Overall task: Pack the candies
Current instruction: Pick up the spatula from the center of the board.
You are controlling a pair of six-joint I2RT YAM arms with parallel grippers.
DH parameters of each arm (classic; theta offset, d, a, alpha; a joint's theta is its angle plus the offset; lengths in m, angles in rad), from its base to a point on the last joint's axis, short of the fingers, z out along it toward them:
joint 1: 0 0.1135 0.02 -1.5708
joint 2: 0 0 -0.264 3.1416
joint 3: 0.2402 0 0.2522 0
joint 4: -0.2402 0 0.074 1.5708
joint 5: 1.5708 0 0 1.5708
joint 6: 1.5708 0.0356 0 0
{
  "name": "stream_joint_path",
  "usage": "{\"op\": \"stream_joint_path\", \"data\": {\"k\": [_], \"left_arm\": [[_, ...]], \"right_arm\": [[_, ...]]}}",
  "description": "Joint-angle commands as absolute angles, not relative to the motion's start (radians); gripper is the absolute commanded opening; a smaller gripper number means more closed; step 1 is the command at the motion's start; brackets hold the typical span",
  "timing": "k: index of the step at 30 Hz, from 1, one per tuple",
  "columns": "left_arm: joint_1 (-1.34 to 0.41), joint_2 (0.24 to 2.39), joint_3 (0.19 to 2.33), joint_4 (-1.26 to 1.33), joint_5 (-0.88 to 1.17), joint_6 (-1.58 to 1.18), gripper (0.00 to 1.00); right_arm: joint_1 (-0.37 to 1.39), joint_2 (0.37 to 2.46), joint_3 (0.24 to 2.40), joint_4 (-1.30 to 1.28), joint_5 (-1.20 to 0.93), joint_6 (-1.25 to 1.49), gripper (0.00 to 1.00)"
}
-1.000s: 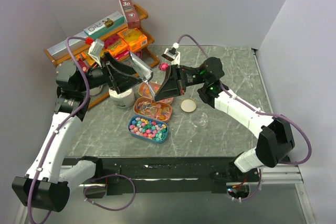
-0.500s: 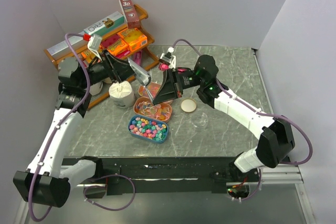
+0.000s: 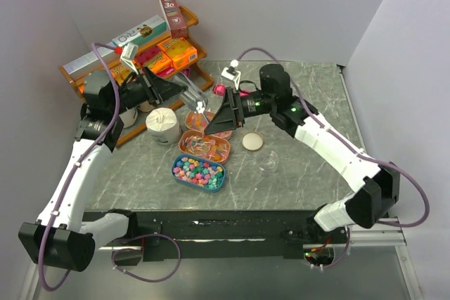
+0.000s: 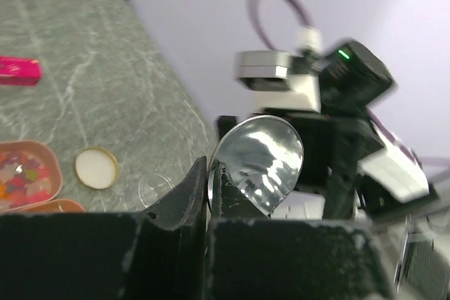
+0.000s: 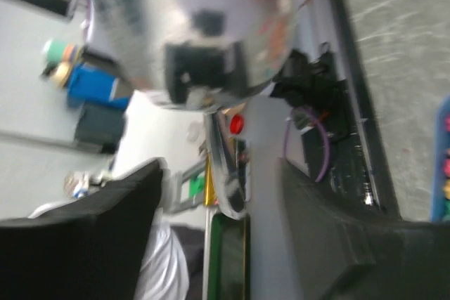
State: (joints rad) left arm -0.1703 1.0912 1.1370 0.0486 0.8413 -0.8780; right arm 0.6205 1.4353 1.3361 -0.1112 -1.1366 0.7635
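**Left fingers (image 4: 184, 198) take the spoon (image 4: 260, 163); right fingers (image 5: 105, 230) let go**

Pinched tight, the left fingers hold the spoon by the rim of its bowl, which stands just past their tips, tilted in the air. The right fingers stand wide, with the handle running down the gap between them. Whether it touches either pad I cannot tell. A second ago it was the other way round: the right pair was clamped on the spoon and the left pair gaped beside it. So the handover looks done, and the spoon seems to hang from the left side alone.

Below, nearer the bases, the candies (image 3: 200, 172) lie heaped in a blue tin (image 3: 175, 168), well apart from the spoon. An orange tin (image 3: 182, 142) just behind it holds more candies, with many thin sticks among them. A round lid (image 3: 252, 141) and a small clear cup (image 3: 268, 163) sit to the right of the tins.

Scooping has probably not begun. Next, the right fingers likely need to back away along the handle without knocking it. Then the bowl can swing down to the blue tin. A grip on the bowl's rim leaves the handle sticking out, and smooth metal may twist in the pinch.
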Motion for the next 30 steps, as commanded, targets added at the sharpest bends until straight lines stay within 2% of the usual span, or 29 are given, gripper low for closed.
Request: {"op": "stream_joint_path", "data": {"k": [1,2,3,7,10,12,18,21,30], "left_arm": [[-0.172,1.098,1.235,-0.142,0.6,-0.958,0.01],[-0.172,1.1,1.253,-0.219,0.512,-0.991,0.01],[-0.172,1.098,1.256,-0.247,0.464,-1.027,0.01],[-0.17,1.072,1.223,-0.265,0.339,-1.291,0.01],[-0.178,1.046,1.181,-0.249,0.296,-1.496,0.01],[-0.187,1.039,1.144,-0.189,0.305,-1.615,0.01],[-0.235,1.057,1.186,-0.23,0.313,-1.803,0.01],[-0.28,1.046,1.19,-0.222,0.281,-1.906,0.01],[-0.344,1.051,1.236,-0.327,0.187,-2.016,0.01]], "right_arm": [[0.612,1.309,1.439,-0.409,-0.794,0.511,0.95],[0.612,1.286,1.433,-0.426,-0.732,0.496,0.99],[0.611,1.26,1.392,-0.407,-0.616,0.483,1.0],[0.612,1.07,1.227,-0.23,-0.401,0.485,1.0],[0.614,1.028,1.175,-0.149,-0.295,0.523,0.99],[0.615,1.035,1.178,-0.095,-0.272,0.545,0.99],[0.638,1.117,1.247,-0.02,-0.155,0.503,0.99],[0.667,1.159,1.285,0.031,-0.106,0.485,0.95],[0.781,1.246,1.394,0.136,-0.02,0.405,0.9]]}}
